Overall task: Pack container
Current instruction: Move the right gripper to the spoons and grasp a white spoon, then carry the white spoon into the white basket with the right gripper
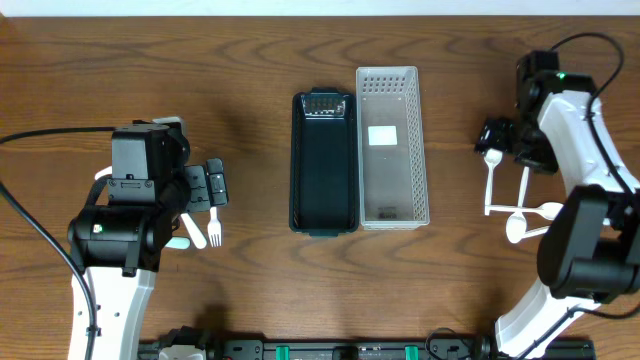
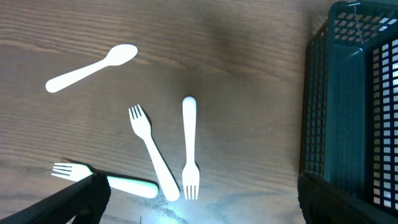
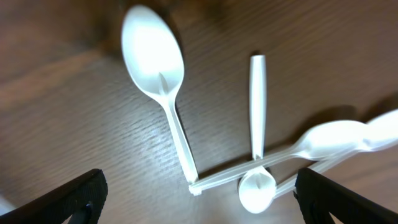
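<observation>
While two baskets [image 1: 323, 170] stand together, three forks [image 2: 149, 146] lie left.

We see smooth, glossy white plastic spoons [image 3: 152, 53] under the right pincer [image 1: 497, 137], white plastic forks [image 2: 149, 146] of the same sheen under the left pincer [image 1: 214, 184], a matt, grained brown wood table [image 1: 250, 80] beneath both, and a dark, matt plastic lattice basket [image 2: 323, 106] off to one side of the left pincer.
</observation>
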`<state>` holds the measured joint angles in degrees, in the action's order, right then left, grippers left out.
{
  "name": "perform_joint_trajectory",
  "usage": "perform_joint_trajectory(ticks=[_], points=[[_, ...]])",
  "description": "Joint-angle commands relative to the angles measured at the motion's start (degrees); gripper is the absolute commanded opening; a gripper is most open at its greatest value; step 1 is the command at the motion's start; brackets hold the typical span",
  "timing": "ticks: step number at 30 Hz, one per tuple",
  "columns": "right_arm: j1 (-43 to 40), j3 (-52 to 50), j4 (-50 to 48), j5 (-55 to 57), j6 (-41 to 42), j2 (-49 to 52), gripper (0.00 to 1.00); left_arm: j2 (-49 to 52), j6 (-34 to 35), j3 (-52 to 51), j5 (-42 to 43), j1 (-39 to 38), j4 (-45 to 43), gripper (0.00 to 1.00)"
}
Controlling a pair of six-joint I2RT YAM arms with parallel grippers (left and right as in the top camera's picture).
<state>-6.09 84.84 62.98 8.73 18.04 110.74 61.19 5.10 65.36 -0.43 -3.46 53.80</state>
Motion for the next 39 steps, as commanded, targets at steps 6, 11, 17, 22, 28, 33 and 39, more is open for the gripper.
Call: perform_joint_trajectory(ticks=[6,11,17,22,28,33,39], points=[[0.11,-3.52,-5.44,-2.78,-6.23,3.13,0.99,-0.11,0.09,1.05,-0.48,0.31,0.15,0.98],[0.11,-7.23,-9.88,-4.33,-6.36,4.15,0.99,-0.11,0.09,1.05,-0.48,0.31,0.13,0.98],[0.04,-10.19,-13.38,-4.35,-6.36,4.68,0.99,-0.11,0.09,1.05,-0.48,0.31,0.13,0.98],[0.04,-11.76,-16.0,-4.7,-6.32,4.68,0.92,-0.11,0.09,1.05,-0.48,0.31,0.15,0.98],[0.0,-12.92,-17.55,-4.68,-5.86,4.68,0.61,-0.11,0.09,1.05,-0.48,0.28,0.17,0.98],[0.0,-12.96,-17.49,-4.48,-5.86,4.68,0.31,-0.11,0.09,1.05,-0.48,0.28,0.17,0.98],[0.0,-12.96,-17.22,-4.48,-5.84,4.68,0.04,-0.11,0.07,1.05,-0.48,0.28,0.15,0.98]])
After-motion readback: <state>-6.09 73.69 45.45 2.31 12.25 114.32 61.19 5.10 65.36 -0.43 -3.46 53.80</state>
